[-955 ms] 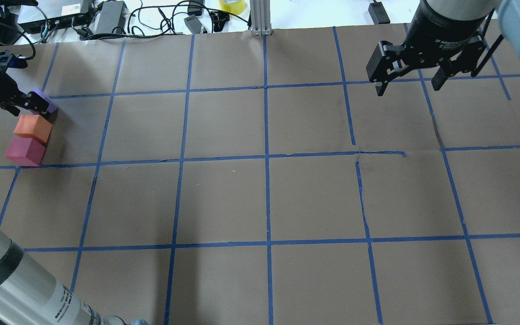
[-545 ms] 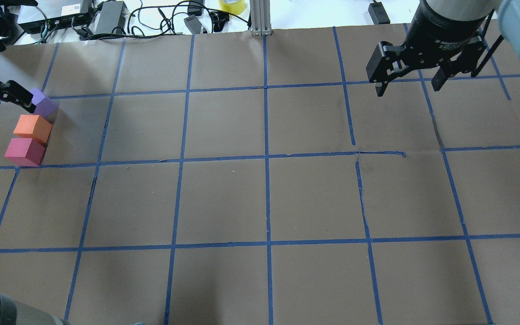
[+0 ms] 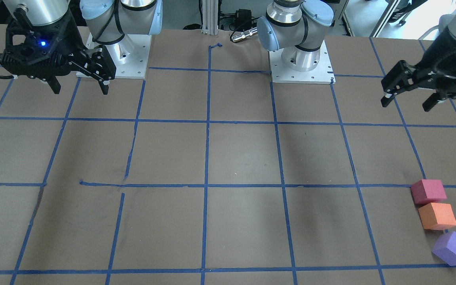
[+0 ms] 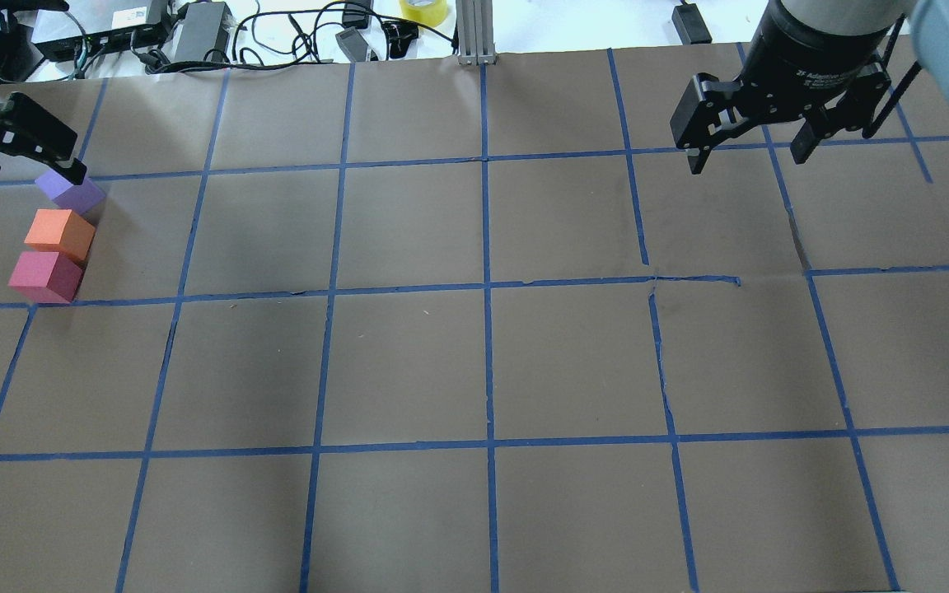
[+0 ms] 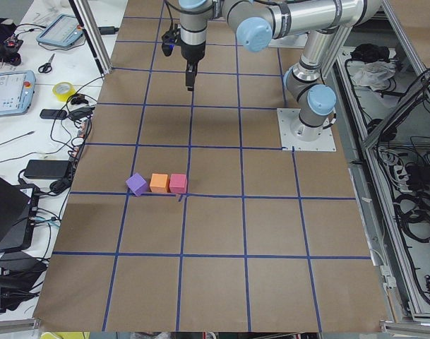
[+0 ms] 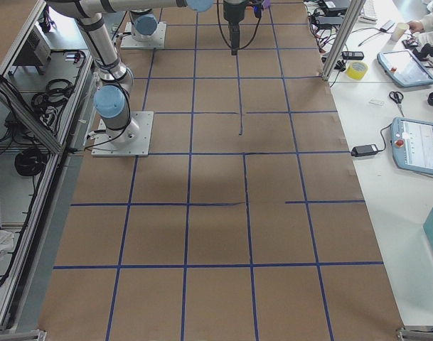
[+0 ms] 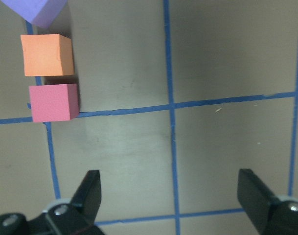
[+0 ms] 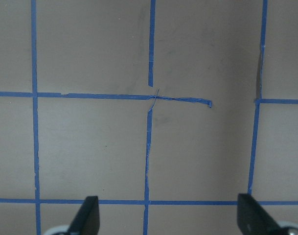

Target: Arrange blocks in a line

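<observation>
— Brown paper-covered table (image 4: 409,362), blue tape grid (image 4: 487,284): entered. Blocks?
— Three, in a row at the robot's far left. Red block (image 4: 44,277) nearest the robot, against a tape line; orange block (image 4: 60,234) just beside it; purple block (image 4: 71,192) last, turned askew, close to the orange.
— Left gripper (image 4: 30,175)?
— Raised off the table on the blocks' side – jaws wide apart, holding nothing.
— Right gripper (image 4: 745,163)?
— Raised at the opposite side, well apart from the blocks – jaws likewise apart, empty.
</observation>
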Available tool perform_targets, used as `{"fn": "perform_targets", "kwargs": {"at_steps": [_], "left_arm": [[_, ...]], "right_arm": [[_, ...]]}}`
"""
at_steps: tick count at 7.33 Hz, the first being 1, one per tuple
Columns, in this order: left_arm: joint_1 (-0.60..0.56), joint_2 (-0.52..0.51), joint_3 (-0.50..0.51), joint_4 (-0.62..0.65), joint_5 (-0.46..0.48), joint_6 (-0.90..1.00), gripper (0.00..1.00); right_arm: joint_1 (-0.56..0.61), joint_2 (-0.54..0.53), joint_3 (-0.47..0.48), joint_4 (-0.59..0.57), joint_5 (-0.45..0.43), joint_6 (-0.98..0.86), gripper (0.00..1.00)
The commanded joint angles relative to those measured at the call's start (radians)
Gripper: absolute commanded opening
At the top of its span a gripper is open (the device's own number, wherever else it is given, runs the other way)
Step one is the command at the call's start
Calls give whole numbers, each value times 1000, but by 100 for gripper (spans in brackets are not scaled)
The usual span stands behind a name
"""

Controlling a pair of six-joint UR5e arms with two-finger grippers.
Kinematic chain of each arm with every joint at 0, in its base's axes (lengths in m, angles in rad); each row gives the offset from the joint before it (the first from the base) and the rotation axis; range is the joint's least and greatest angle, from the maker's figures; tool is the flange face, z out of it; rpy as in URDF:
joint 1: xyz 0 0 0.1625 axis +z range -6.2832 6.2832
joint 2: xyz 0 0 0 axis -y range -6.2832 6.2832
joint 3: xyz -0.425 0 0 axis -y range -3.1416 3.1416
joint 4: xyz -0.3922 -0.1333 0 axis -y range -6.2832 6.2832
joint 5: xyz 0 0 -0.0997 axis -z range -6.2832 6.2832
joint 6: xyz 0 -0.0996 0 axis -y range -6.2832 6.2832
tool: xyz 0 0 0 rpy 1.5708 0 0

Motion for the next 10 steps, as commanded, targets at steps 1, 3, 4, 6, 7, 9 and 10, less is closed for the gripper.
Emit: {"fn": "perform_targets", "kwargs": {"at_steps": [1,3,4,6,7,9,10], "left_arm": [[-193,20,-1,-11,6,-303,100],[-406,-13,-15,124,30,-491,100],[-468,-25,-38,131,33,-642,100],[-475,-25,-47,132,33,-544,100],[-473,-25,-49,131,33,-541,100],[-475,-14,-50,128,35,-549,100],[-475,-14,-53,129,35,-549,100]], "right_arm": [[0,-1,-2,1,-4,0,100],[0,0,-3,-1,2,-2,100],[0,0,-3,-4,7,-3,100],[0,0,-5,-2,7,-3,100],[1,0,-5,-2,5,-3,100],[1,0,-3,-2,4,-3,100],[1,0,-5,-2,5,-3,100]]}}
